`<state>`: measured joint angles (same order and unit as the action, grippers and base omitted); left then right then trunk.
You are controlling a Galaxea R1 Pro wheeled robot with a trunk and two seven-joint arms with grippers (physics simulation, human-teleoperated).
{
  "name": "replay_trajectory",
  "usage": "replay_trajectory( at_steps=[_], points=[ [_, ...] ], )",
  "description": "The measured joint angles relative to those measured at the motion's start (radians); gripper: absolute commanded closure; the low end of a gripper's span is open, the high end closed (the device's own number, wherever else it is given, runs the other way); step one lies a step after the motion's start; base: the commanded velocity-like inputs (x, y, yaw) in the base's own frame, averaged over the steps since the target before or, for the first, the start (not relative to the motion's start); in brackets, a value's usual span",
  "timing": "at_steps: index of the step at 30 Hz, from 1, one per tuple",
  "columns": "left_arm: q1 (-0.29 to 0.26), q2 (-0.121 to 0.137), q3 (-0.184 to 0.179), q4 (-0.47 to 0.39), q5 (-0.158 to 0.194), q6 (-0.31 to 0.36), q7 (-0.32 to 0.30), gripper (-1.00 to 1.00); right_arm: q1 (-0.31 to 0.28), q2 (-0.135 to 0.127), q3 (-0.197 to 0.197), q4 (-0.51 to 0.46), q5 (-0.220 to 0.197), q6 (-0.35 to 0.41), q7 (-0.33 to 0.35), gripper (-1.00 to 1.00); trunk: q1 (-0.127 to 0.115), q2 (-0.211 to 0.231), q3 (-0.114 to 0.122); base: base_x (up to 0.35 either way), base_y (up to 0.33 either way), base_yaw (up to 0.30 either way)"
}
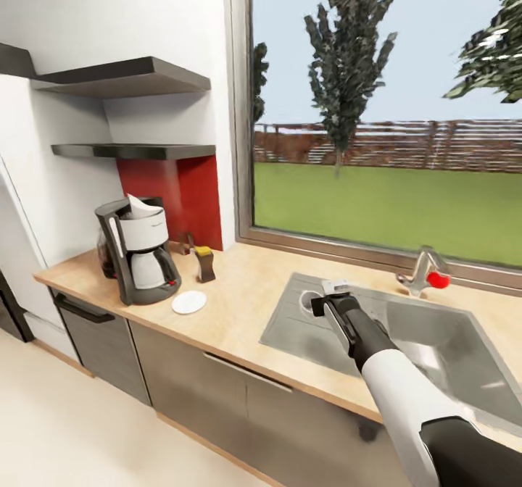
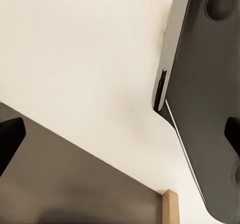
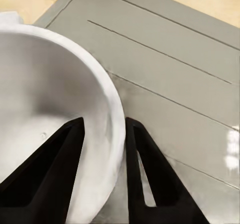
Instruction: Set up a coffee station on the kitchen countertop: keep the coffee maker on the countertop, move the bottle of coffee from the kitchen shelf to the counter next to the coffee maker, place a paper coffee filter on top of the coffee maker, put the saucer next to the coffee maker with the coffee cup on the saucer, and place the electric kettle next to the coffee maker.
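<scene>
The black and white coffee maker point(image 1: 141, 255) stands on the wooden countertop point(image 1: 239, 295), with a white paper filter point(image 1: 140, 206) sticking out of its top. A small dark bottle of coffee point(image 1: 205, 264) with a yellow cap stands just right of it. In front of the bottle lies a white saucer point(image 1: 189, 301). My right gripper point(image 1: 328, 300) hangs over the sink's draining board, shut on the rim of the white coffee cup point(image 3: 45, 99); one finger is inside the cup and one outside point(image 3: 102, 124). My left gripper point(image 2: 120, 136) is open, hanging low over the floor.
A steel sink point(image 1: 435, 342) with a red-handled tap point(image 1: 428, 271) lies to the right under the window. Two dark shelves point(image 1: 138, 151) hang above the coffee maker. A dark rounded object point(image 1: 106, 254) sits behind the coffee maker. Cabinet fronts point(image 1: 217, 393) run below.
</scene>
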<state>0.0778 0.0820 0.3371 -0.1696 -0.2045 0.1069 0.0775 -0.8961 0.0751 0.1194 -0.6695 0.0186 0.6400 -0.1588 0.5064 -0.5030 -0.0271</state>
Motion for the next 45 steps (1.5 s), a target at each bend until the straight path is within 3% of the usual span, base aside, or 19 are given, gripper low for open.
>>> replay_trajectory(
  at_steps=[13,45],
  points=[
    [0.000,0.000,0.000,0.000,0.000,0.000,0.000,-1.00,0.000,0.000,-0.001,0.000,0.000,0.000,0.000,1.00,0.000,0.000,0.000,0.211,0.289,0.267],
    [-0.002,-0.003,0.000,-0.002,0.000,0.000,0.000,-1.00,0.000,0.000,0.000,0.078,0.000,-0.002,-0.001,1.00,0.000,0.000,0.000,0.157,0.300,0.008]
  ],
)
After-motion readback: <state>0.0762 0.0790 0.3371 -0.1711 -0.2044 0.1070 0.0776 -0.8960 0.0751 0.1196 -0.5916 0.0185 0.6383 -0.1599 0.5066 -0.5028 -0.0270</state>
